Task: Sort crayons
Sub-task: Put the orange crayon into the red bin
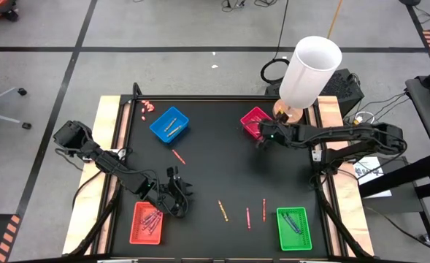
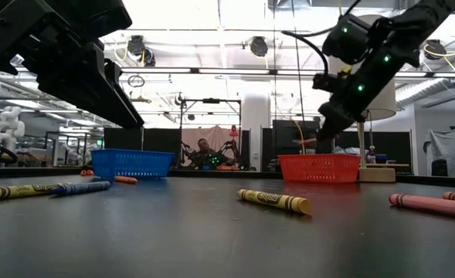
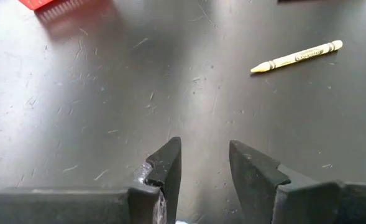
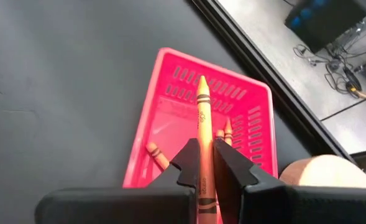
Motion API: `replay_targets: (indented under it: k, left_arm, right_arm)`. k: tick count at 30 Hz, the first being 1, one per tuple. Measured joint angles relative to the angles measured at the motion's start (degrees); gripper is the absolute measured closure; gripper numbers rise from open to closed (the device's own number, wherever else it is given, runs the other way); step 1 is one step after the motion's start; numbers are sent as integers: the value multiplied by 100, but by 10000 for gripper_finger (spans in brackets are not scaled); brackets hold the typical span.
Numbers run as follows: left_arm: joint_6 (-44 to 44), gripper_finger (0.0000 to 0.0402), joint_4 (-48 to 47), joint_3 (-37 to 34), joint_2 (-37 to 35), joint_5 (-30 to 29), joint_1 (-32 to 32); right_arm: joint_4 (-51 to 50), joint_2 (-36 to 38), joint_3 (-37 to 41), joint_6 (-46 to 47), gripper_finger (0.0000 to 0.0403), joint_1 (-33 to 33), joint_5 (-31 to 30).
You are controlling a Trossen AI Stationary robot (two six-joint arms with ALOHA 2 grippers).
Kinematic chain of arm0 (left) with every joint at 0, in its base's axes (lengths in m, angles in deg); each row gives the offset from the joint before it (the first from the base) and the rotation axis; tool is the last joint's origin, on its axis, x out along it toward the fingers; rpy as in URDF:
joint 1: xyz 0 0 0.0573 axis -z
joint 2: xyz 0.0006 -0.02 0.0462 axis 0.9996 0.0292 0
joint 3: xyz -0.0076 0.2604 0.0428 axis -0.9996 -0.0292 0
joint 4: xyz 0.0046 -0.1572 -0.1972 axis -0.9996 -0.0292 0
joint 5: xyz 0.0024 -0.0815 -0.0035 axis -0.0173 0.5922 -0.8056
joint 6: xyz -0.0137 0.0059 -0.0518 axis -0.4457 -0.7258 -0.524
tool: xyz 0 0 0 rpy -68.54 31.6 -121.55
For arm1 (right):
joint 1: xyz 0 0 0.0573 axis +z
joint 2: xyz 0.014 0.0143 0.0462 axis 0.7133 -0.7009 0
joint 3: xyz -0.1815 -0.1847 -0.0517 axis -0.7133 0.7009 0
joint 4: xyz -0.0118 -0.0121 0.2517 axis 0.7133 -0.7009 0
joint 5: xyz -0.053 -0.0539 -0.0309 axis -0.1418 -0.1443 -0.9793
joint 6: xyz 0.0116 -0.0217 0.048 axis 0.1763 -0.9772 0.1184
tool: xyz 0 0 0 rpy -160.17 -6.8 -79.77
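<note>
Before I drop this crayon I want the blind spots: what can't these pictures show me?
- Magenta tray, high view: right tool overlaps its near corner; contents unreadable.
- Orange crayon, right wrist view: lower end hidden between the fingers.
- Red tray, high view: crayons too small to count.
- Left tool: open, nothing between its fingers.

Bright overhead ceiling lights [image 2: 259,46] glaring in low view, soft sheen on black table [image 1: 215,175], mild blur nearby
</note>
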Motion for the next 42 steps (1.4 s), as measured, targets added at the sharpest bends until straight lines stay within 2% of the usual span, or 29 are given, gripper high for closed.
replay_targets:
  k: [10, 24, 28, 34, 39, 42]
  left_arm:
    - [0, 268, 4, 2, 0, -48, 0]
    - [0, 268, 6, 2, 0, -61, -1]
    - [0, 268, -2, 2, 0, -61, -2]
    - [33, 268, 2, 2, 0, -70, -2]
    - [35, 268, 78, 2, 0, -81, -2]
    - [35, 268, 97, 2, 0, -83, 0]
  right_arm:
    - [272, 0, 341, 109, 379, -112, -19]
    - [392, 111, 367, 190, 314, -42, 12]
    - [422, 634, 284, 81, 310, 435, 220]
    - [298, 1528, 280, 84, 310, 1323, 931]
    - [41, 1673, 280, 18, 310, 2123, 951]
    - [11, 1607, 278, -43, 310, 2545, 1337]
